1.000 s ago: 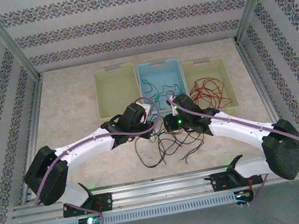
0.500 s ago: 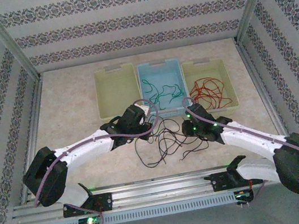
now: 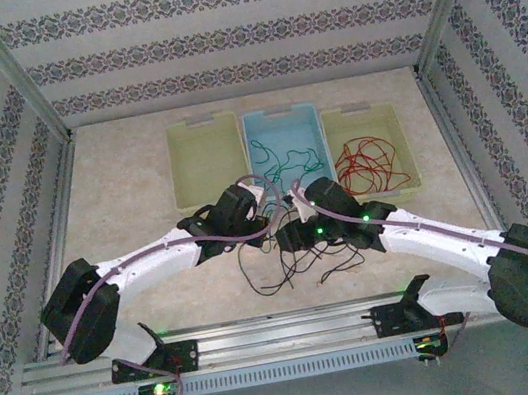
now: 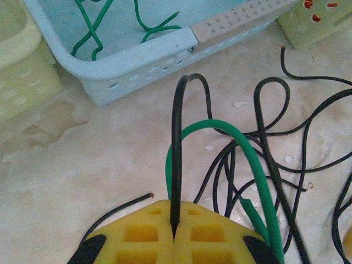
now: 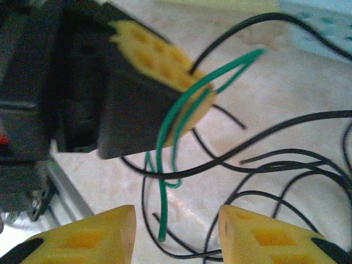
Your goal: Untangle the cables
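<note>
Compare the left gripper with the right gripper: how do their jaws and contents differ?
The left gripper is shut, jaws pressed together; the right gripper stands open with a clear gap. The left gripper pinches a thin black cable; the right gripper holds nothing, though a thin green cable hangs toward its gap. Both are yellow-tipped.

The left gripper, jaws pressed together, pinches a black cable that rises and loops over, a green cable arching just beside it, with more black cables tangled on the pale table before a blue basket holding green cables.
</note>
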You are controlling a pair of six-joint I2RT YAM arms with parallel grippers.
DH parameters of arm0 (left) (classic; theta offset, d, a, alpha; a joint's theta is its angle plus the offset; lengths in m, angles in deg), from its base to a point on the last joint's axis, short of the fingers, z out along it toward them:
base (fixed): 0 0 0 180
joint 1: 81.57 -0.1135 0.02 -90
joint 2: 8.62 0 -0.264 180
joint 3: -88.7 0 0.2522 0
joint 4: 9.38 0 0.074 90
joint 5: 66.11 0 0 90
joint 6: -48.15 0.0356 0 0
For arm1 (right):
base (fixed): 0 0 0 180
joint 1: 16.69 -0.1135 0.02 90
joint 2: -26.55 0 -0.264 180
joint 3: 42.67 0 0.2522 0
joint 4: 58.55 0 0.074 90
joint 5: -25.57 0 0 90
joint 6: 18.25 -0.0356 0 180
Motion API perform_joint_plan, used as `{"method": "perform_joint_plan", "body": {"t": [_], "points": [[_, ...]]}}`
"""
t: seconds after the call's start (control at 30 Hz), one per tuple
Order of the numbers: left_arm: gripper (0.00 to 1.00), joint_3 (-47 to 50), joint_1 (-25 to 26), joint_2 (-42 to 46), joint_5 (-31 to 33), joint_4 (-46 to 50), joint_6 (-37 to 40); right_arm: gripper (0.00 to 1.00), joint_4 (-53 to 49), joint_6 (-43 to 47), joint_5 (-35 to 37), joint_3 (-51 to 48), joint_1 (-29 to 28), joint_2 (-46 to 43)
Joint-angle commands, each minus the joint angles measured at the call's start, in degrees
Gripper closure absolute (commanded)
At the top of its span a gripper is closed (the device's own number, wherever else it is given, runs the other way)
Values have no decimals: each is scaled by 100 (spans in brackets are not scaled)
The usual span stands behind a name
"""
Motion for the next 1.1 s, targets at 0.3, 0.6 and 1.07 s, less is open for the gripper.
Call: {"method": "perform_joint_plan", "body": {"t": [0.3,0.6,1.07], "points": [[99,-148,100,-22,18,-133,80,79,87,292,-181,362,-83,452],[99,127,100,2,247,-137,-64,100,-29,59,884,-112,249,-319],[100,352,14,-130,0,-371,-226,100,-880,-1448,2034,-1541,2152,-3009]]}}
